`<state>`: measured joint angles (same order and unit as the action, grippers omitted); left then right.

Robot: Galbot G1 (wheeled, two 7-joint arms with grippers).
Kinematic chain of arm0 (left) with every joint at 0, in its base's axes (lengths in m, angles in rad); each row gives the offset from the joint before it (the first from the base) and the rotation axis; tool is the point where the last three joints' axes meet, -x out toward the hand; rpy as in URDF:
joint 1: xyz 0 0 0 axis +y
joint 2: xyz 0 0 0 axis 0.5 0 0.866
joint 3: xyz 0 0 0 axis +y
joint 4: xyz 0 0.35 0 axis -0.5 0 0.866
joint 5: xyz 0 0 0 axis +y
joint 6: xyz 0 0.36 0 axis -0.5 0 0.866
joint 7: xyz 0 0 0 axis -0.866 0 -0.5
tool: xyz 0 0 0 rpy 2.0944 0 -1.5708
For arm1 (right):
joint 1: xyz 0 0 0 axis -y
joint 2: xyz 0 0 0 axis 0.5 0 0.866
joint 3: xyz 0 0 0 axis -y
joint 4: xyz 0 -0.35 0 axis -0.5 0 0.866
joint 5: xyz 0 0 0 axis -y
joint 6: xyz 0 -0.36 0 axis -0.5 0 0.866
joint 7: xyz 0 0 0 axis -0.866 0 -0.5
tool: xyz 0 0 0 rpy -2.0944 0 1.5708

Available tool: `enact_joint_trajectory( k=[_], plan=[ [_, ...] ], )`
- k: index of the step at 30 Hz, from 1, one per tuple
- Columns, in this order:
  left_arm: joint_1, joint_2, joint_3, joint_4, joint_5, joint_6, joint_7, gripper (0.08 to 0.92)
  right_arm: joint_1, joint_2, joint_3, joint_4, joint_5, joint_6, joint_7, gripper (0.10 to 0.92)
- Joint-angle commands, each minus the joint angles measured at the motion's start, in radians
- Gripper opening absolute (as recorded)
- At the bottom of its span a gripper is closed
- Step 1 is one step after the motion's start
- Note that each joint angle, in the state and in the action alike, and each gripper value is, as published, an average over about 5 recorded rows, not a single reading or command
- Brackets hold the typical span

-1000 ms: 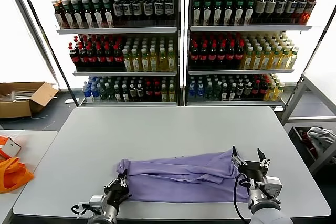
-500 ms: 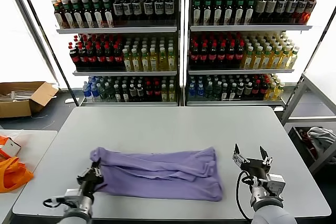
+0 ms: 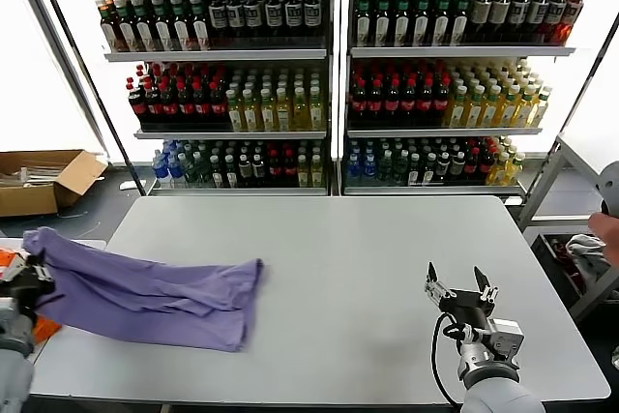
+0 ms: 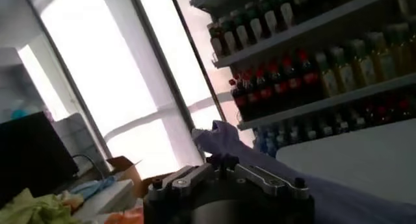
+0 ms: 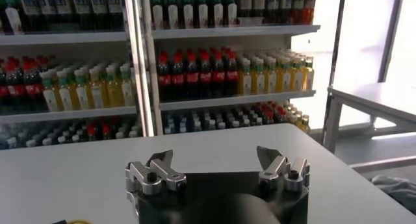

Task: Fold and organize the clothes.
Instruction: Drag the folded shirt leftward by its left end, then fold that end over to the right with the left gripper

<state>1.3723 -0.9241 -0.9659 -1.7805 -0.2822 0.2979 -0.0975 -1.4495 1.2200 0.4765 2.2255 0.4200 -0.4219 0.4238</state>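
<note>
Shirt (image 3: 155, 287) bunched, stretched across worktop (image 3: 348, 258) left edge; one end lifted past edge, other end flat on surface. Left gripper (image 3: 21, 282) off worktop's left side, jaws clamped on shirt end. Right gripper (image 3: 462, 289) over near-right worktop, jaws wide, empty, well apart from shirt. Risk: unsupported cloth slides off edge toward orange bag (image 3: 14, 321); folds collapse, shirt lands crumpled.

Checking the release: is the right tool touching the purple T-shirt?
Apart. Head view shows bare table between the open right tool and the purple T-shirt.
</note>
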Motion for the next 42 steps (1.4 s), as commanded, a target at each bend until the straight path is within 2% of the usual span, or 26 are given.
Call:
enact_joint_trajectory(
  k=[1,9,14,18,24,32,42],
  plan=[
    [-0.023,0.060,0.001,0.029,-0.032,0.018,0.003,0.098,-0.022,0.003,0.003,0.009,-0.006,0.003,0.000,0.823],
    [0.015,-0.162,0.225,-0.147,-0.069,0.056,-0.035,0.098,-0.048,0.017,0.000,0.035,-0.040,0.002,-0.002,0.823],
    [0.002,-0.238,0.319,-0.266,-0.077,0.094,-0.058,0.098,-0.055,0.022,-0.001,0.028,-0.060,0.007,-0.010,0.823],
    [-0.011,-0.267,0.371,-0.300,-0.069,0.114,-0.063,0.098,-0.063,0.033,-0.012,0.032,-0.075,0.011,-0.019,0.823],
    [-0.025,-0.302,0.402,-0.239,-0.066,0.126,-0.058,0.098,-0.073,0.046,-0.026,0.042,-0.086,0.013,-0.022,0.823],
    [-0.030,-0.306,0.429,-0.175,-0.050,0.126,-0.035,0.098,-0.088,0.049,-0.024,0.041,-0.087,0.021,-0.020,0.823],
    [-0.030,-0.333,0.464,-0.154,-0.022,0.120,-0.019,0.098,-0.105,0.050,-0.030,0.037,-0.096,0.031,-0.019,0.823]
  ],
)
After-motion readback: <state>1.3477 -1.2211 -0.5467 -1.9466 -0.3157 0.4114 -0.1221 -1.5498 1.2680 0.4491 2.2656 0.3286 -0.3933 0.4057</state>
